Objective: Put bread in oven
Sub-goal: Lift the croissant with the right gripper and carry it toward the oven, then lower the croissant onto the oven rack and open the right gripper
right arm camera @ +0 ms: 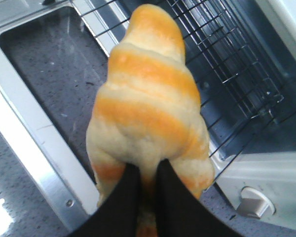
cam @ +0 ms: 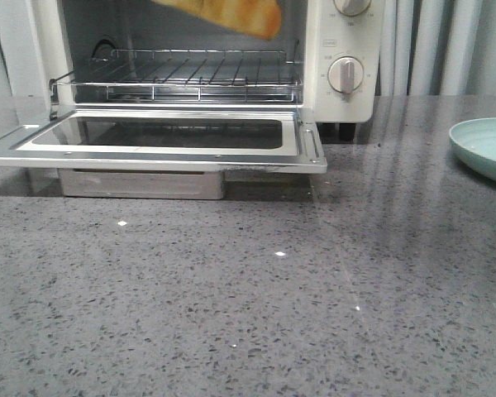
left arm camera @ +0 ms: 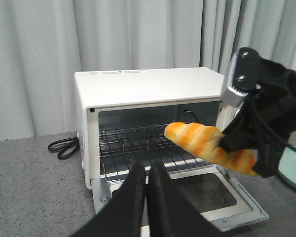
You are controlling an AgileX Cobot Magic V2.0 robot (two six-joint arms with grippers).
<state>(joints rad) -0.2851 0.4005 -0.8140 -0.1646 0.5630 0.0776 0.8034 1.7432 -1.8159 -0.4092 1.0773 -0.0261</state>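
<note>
Striped golden bread (left arm camera: 207, 145) held aloft before the cream oven's (left arm camera: 148, 94) open door.

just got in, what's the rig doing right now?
The right end effector is shut on the golden-brown, cream-striped croissant and holds it in the air over the open drop-down glass door of the cream-white toaster oven, tip pointing toward the wire rack. The bread is not yet on the rack. The left end effector is shut, empty, facing the oven. A pale green plate sits on the grey speckled counter to the right.
</note>
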